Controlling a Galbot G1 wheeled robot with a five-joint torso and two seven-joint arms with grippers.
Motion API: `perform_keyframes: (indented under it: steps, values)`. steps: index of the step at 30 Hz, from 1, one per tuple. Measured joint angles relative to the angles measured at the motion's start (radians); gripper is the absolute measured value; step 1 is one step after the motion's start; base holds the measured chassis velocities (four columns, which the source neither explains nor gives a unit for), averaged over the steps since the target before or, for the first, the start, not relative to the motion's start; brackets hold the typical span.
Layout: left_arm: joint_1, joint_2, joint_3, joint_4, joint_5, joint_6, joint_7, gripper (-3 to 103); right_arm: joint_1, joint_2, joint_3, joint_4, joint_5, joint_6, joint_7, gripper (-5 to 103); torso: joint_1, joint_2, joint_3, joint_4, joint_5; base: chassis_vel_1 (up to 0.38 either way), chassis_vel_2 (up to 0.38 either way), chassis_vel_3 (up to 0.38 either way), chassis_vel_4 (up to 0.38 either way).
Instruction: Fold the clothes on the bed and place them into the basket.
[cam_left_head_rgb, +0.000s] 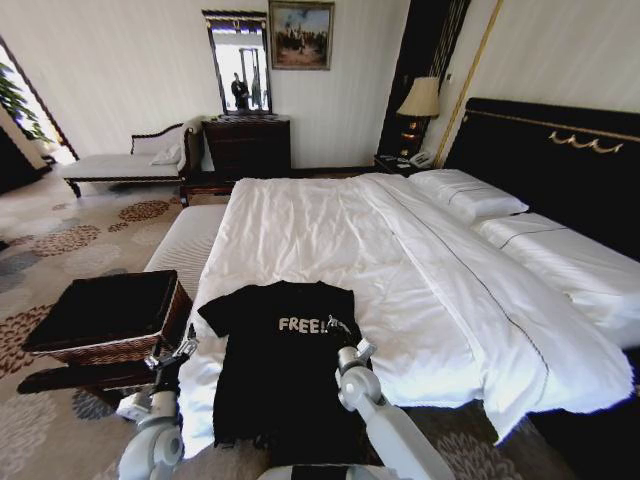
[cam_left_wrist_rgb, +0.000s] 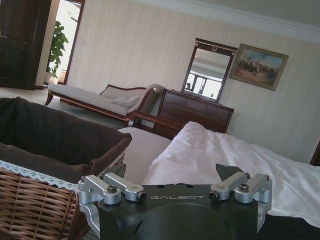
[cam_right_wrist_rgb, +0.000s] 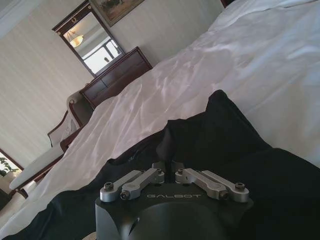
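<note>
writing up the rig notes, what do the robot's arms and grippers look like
Both arms are rounded silver-grey tubes with bulbous joints. The left gripper and right gripper share a design: a matte black body with white GALBOT lettering, and silver metal linkage bars fastened by dark screws that carry dark fingertips.

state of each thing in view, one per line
T-shirt: spread flat, one sleeve folded in, on the bed's foot end
basket: empty, on a low wooden stand left of the bed
bed: made, duvet rumpled
left gripper: fingers open, beside the basket
right gripper: fingers shut on shirt fabric
</note>
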Motion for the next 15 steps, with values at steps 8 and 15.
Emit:
perform_keyframes:
  steps: [8,15]
  values:
    - [-0.003,-0.003,0.001,0.009,0.000,0.000,-0.001,100,-0.036,-0.008,0.077,0.101,-0.019,0.009,0.027,30,0.000,0.000,0.000,-0.0002,0.0000,0.000,0.000,0.000,0.000]
    - [0.001,-0.007,0.001,0.013,0.001,-0.002,-0.002,100,-0.041,-0.017,0.158,0.083,0.029,0.024,0.071,57,0.000,0.000,0.000,-0.0001,0.0001,0.000,0.000,0.000,0.000]
